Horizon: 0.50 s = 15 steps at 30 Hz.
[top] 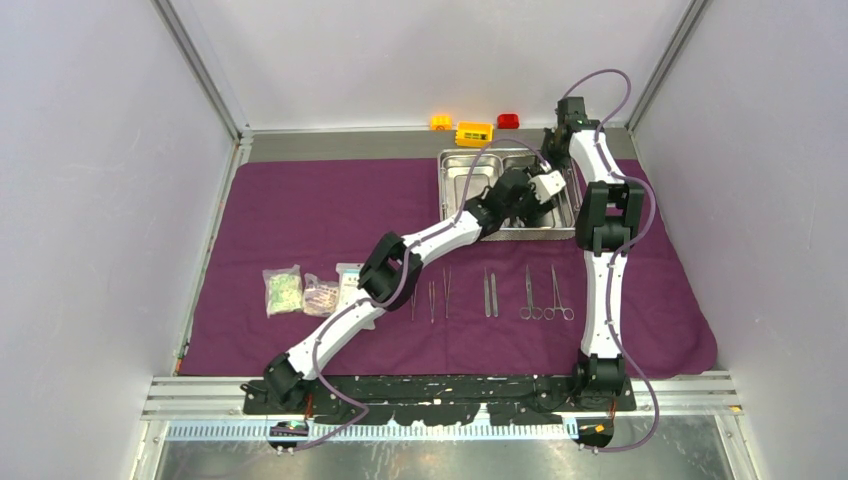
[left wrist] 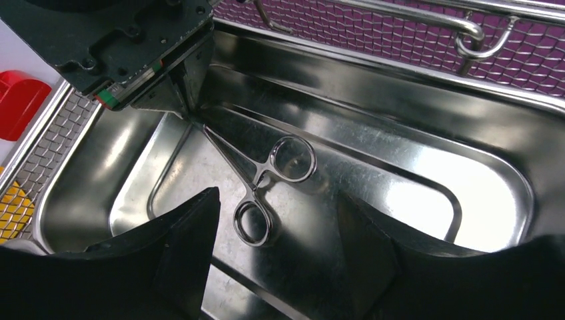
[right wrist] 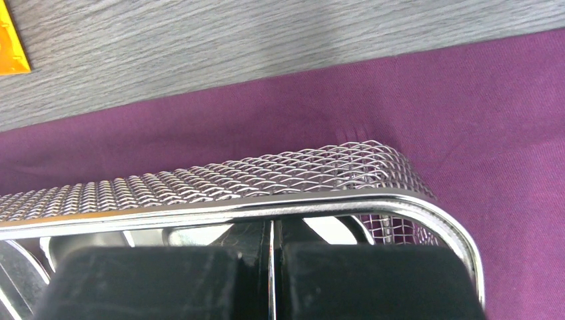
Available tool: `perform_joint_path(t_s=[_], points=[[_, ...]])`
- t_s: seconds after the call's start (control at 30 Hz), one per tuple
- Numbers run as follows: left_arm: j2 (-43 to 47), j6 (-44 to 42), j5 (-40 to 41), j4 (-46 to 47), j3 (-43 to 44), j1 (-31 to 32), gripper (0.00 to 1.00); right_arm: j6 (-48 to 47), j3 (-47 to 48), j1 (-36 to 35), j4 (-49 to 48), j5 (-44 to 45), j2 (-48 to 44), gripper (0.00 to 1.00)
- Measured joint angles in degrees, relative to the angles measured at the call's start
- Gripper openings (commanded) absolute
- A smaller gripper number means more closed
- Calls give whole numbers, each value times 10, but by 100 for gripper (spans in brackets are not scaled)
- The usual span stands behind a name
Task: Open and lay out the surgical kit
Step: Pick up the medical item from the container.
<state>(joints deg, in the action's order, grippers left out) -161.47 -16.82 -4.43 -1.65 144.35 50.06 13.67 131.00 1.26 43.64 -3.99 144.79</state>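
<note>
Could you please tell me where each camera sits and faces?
Top external: above and behind the bases, looking down on cloth, tray, left arm and right arm.
Left wrist: above the tray, looking in at a clamp; left gripper open below, right gripper upper left.
Right wrist: low by the tray, facing over its mesh rim to cloth; own fingers below.
All three share the tray.

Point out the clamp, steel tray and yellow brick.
clamp (left wrist: 260, 180), left wrist view, shank near rings.
steel tray (left wrist: 400, 93), left wrist view, far wall.
yellow brick (top: 474, 133), top external view, top face.

Orange brick, yellow brick and red brick sit in a row.
</note>
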Motion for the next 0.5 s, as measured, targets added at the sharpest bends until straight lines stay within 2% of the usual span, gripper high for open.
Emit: perform_joint_path(t_s=[0.5], points=[[-35,-6,23,65,22,2,56,0,0,2,5,-4,0,0]])
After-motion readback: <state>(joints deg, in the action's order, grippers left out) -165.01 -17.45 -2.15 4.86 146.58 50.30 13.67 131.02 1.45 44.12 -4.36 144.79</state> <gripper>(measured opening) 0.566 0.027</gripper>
